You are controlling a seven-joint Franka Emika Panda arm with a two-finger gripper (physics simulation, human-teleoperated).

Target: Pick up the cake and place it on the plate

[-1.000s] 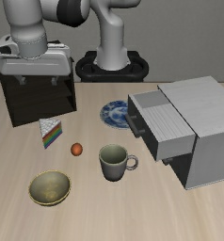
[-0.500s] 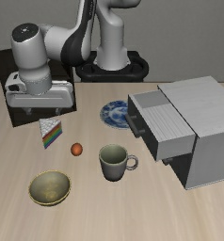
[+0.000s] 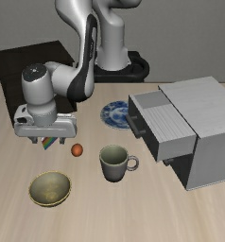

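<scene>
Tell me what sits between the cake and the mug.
A small orange ball lies on the table between the cake and the mug, touching neither, as the exterior view shows.

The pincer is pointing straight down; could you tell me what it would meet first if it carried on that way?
Probably the cake, whose coloured edge shows directly beneath the pincer, with the table under it; depth is unclear from this view.

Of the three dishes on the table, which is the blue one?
The flat blue-and-white patterned plate beside the grey drawer unit; the rounded bowl is olive-yellow and the handled mug grey-green.
</scene>
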